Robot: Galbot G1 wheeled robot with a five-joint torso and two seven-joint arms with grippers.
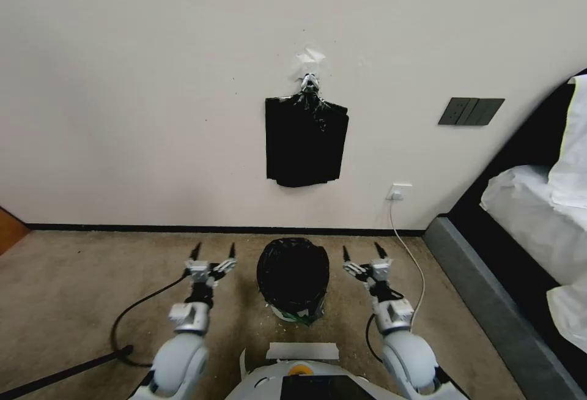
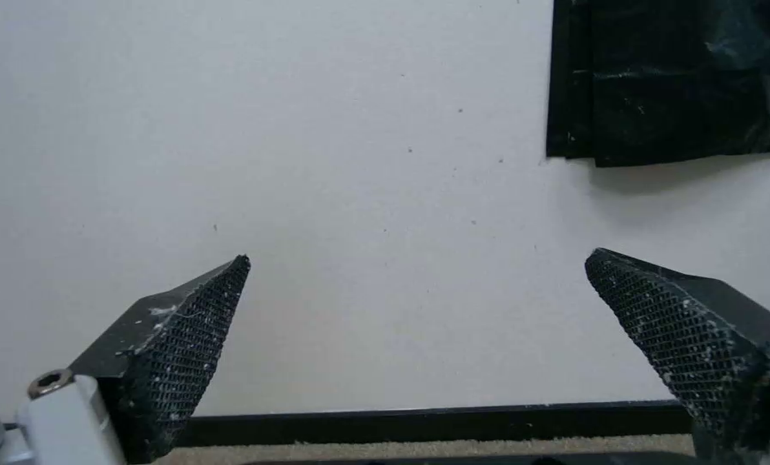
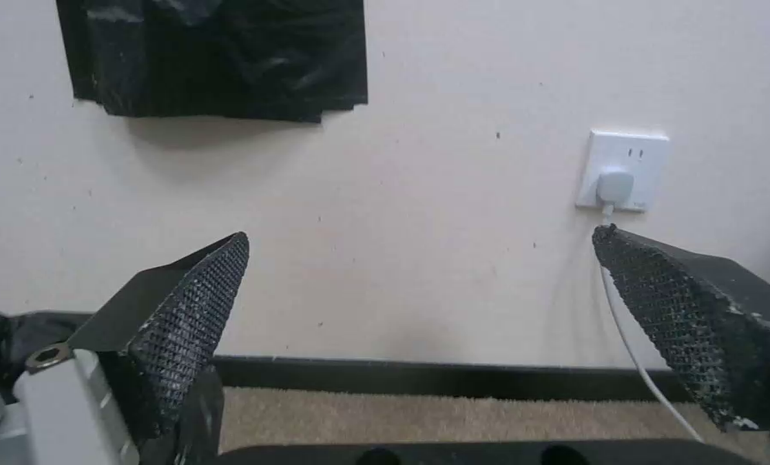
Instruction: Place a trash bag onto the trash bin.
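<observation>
The trash bag (image 1: 292,273), glossy black and crinkled, lies draped over the mouth of the trash bin, hiding the rim. Only a little of the bin's cream-white base (image 1: 282,313) shows beneath it, on the carpet near the wall. My left gripper (image 1: 214,248) hovers open just left of the bin, fingers pointing at the wall, with nothing between them (image 2: 417,258). My right gripper (image 1: 361,250) hovers open just right of the bin, likewise empty (image 3: 420,234). An edge of the black bag (image 3: 2,336) shows beside the right gripper's finger.
A flat stack of black bags (image 1: 306,143) hangs from a clip on the wall above the bin. A wall outlet (image 1: 398,191) with a white cable (image 1: 417,265) is at the right, near a bed (image 1: 532,204). A black cable (image 1: 140,308) crosses the carpet at left.
</observation>
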